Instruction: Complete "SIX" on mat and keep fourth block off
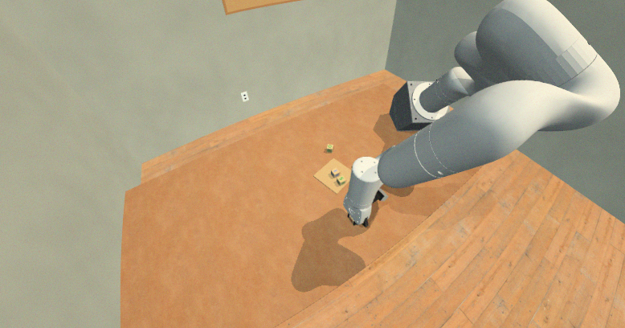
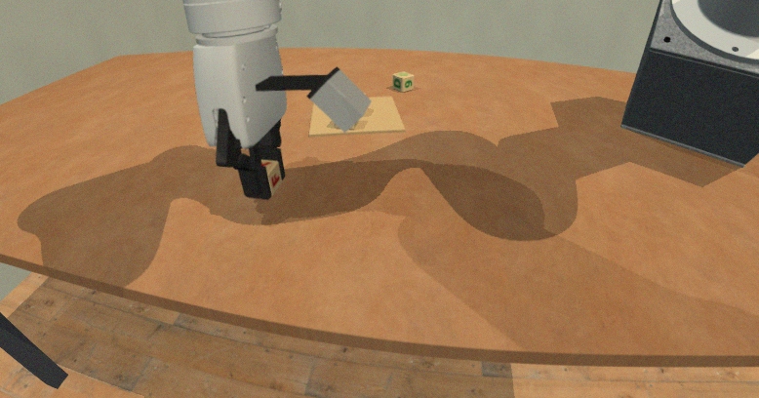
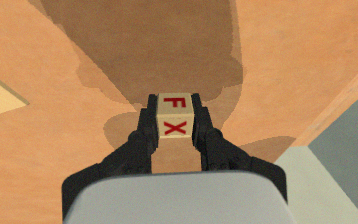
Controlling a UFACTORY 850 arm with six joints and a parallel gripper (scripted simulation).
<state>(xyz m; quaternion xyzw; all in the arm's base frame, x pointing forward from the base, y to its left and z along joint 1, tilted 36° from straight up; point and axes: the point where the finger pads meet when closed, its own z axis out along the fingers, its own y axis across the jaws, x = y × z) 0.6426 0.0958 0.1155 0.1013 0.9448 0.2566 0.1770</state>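
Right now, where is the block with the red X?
The red-lettered block sits between the gripper fingers, gripped over the bare table, off the mat and nearer the exterior camera than the mat.

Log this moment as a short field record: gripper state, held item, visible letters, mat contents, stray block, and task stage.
gripper: shut on the red-lettered block
held block: red-lettered block, off the mat, at table level
letters showing on it: F on one face, X on the next, both red
mat: flat on the table, two blocks on it
blocks on mat: and, letters too small to read
stray block: green-lettered block, off the mat
task stage: block grasped, not yet placed
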